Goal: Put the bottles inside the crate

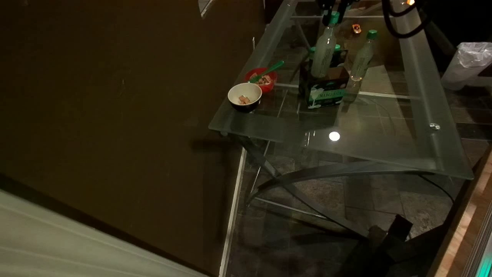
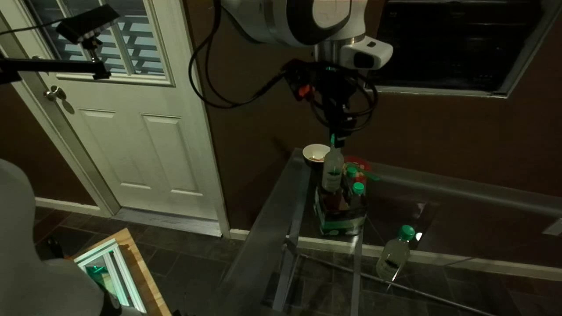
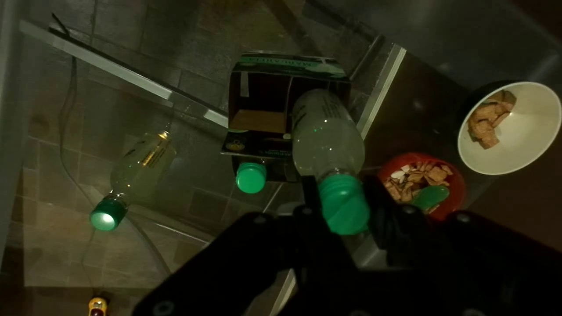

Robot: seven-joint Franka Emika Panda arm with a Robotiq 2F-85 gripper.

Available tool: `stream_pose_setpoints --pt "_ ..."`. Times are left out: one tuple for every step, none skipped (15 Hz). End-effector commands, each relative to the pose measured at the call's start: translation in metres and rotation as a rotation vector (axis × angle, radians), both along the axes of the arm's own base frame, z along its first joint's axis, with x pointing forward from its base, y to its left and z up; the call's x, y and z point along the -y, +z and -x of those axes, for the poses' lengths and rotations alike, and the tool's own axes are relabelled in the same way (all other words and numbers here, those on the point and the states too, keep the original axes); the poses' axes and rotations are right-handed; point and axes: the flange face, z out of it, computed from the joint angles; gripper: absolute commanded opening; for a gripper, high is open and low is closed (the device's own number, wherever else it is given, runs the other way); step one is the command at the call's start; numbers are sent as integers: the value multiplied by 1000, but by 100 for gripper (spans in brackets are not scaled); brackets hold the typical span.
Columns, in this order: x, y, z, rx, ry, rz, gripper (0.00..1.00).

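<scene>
By the black hand (image 3: 344,197), a translucent green-capped bottle (image 3: 327,136) is grasped over the dark cardboard crate (image 1: 327,95) (another bottle (image 1: 361,63) is seen outside).

White bowl (image 3: 522,140): you see brown bits (image 3: 485,123) inside.
Red bowl (image 3: 457,192): a green handle (image 1: 274,66) pokes out.
Door (image 2: 162,145): you see its knob (image 2: 52,94).

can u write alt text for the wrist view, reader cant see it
The gripper holds a bottle by its green cap, above or partly in an open carrier where a second cap shows. A loose bottle stands at left; a red bowl and a white-lined bowl, both holding brown pieces, sit at right.
</scene>
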Motion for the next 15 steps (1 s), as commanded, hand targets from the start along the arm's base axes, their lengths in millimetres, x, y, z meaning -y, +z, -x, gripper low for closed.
stream_pose_setpoints --pt "-3 -5 -8 14 -26 6 7" --pt "-3 -7 -9 11 -28 5 7" --pt "-4 -10 -9 6 -28 5 7" --pt "-5 -14 -9 3 -29 7 7" --pt "-6 -17 -9 -1 -28 8 7" --pt "-7 -21 -10 -7 -28 10 7" --pt "-8 -25 -9 -10 -28 17 7" --pt "-10 -32 -8 -16 -25 27 7" --pt "-12 -37 -7 -20 -27 36 7" --pt "-13 -44 -7 -24 -30 46 7" --pt "-14 -50 -7 -28 -34 52 7" --pt "-15 -56 -7 -29 -34 58 7" --pt "-16 -62 -7 -28 -35 61 7" --pt "-16 -68 -6 -32 -36 60 7" --pt "-16 -73 -7 -32 -37 59 7"
